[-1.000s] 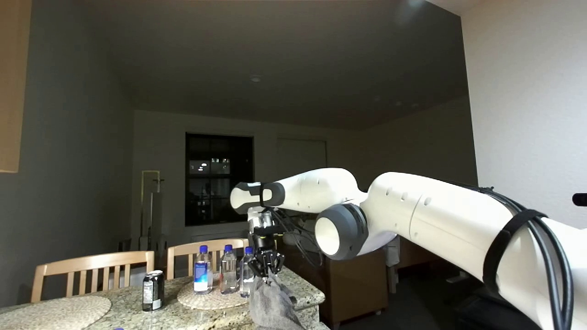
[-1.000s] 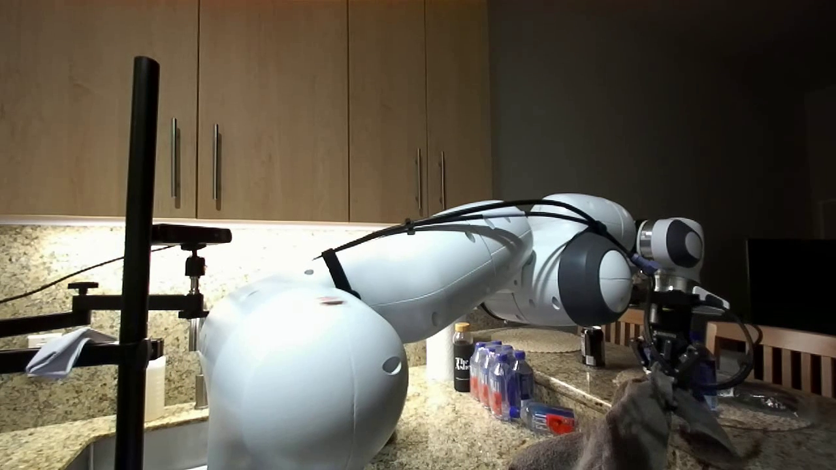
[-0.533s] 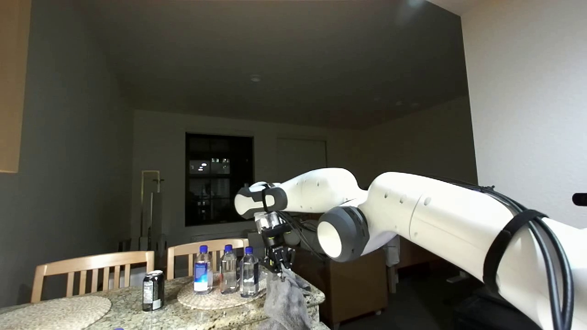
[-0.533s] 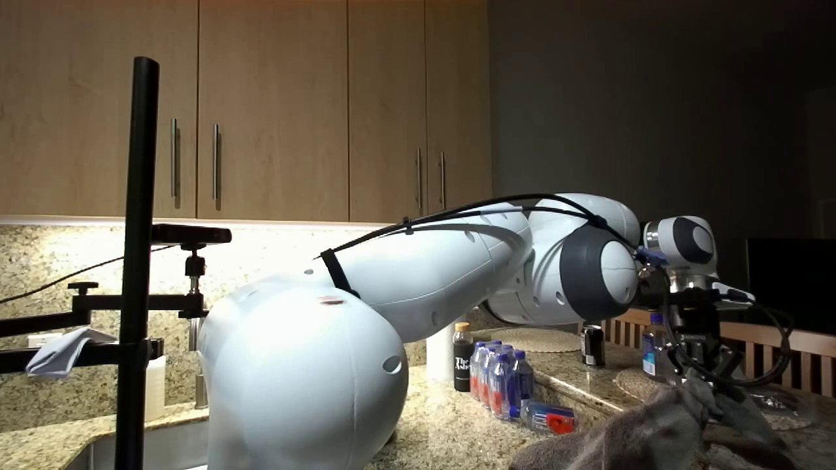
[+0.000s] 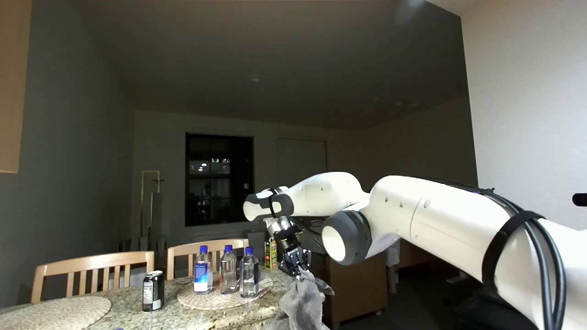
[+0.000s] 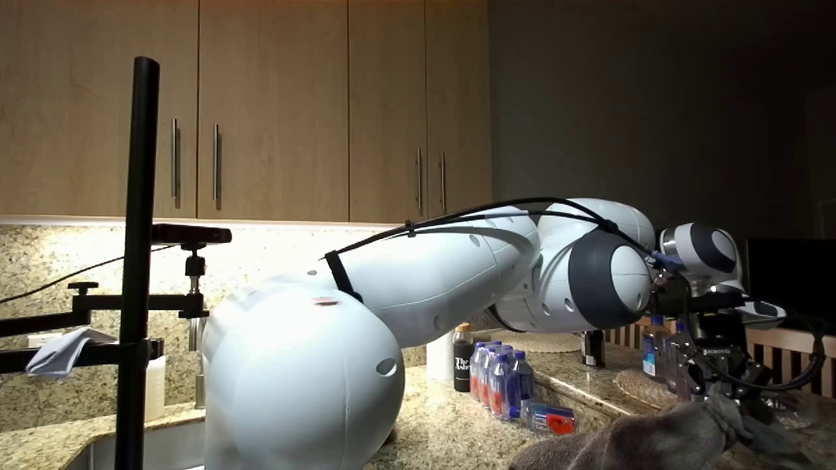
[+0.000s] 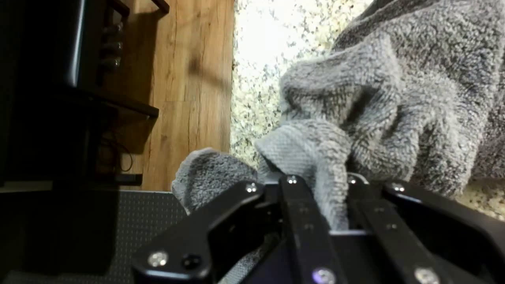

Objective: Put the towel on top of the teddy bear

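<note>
The towel is a limp grey cloth that hangs in folds from the gripper in both exterior views. In the wrist view the towel fills the right side, with a bunched fold between the fingers. My gripper is shut on the towel. In the exterior views the gripper is tilted beside the raised stone counter's end, with the towel's lower part cut off by the frame edge. A loose corner sticks out left of the fingers in the wrist view. I see no teddy bear in any view.
Three water bottles stand on a round mat on the raised counter, near a black can. A yellow-green box is behind the gripper. More bottles stand on the lower counter. Wooden floor lies past the counter edge.
The gripper has moved to the right in both exterior views, away from the bottles, and tilted more. The towel moved along in its grip. The yellow-green box has come into view.
</note>
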Robot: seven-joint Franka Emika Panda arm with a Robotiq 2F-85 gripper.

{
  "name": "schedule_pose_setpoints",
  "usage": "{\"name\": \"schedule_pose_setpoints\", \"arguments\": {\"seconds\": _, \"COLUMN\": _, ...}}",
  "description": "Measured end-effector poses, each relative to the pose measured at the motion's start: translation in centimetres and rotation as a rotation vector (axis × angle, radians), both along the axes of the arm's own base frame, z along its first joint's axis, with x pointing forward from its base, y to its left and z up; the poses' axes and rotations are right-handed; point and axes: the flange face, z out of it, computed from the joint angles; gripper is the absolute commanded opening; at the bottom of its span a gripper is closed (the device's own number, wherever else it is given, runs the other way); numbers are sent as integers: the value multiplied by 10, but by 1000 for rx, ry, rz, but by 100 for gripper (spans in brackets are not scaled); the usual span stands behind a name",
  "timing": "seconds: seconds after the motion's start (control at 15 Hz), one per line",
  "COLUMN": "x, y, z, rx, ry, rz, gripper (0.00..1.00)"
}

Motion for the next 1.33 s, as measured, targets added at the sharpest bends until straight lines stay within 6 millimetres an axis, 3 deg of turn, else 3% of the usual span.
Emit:
{"name": "schedule_pose_setpoints", "arguments": {"seconds": 0.33, "x": -7, "y": -18, "z": -16, "rx": -4, "ry": 44, "rz": -28, "gripper": 9}}
{"name": "schedule_pose_setpoints", "arguments": {"seconds": 0.4, "x": -8, "y": -22, "z": -18, "rx": -7, "ry": 46, "rz": -32, "gripper": 15}}
{"name": "schedule_pose_setpoints", "arguments": {"seconds": 0.47, "x": -9, "y": -25, "z": -20, "rx": -8, "ry": 47, "rz": -37, "gripper": 40}}
{"name": "schedule_pose_setpoints", "arguments": {"seconds": 0.53, "x": -9, "y": -27, "z": -20, "rx": -8, "ry": 48, "rz": -40, "gripper": 40}}
{"name": "schedule_pose_setpoints", "arguments": {"seconds": 0.67, "x": -10, "y": -29, "z": -22, "rx": -8, "ry": 50, "rz": -42, "gripper": 51}}
{"name": "schedule_pose_setpoints", "arguments": {"seconds": 1.13, "x": -7, "y": -15, "z": -25, "rx": 8, "ry": 56, "rz": -8, "gripper": 96}}
{"name": "schedule_pose_setpoints", "arguments": {"seconds": 1.33, "x": -4, "y": 2, "z": -25, "rx": 24, "ry": 58, "rz": 36, "gripper": 100}}
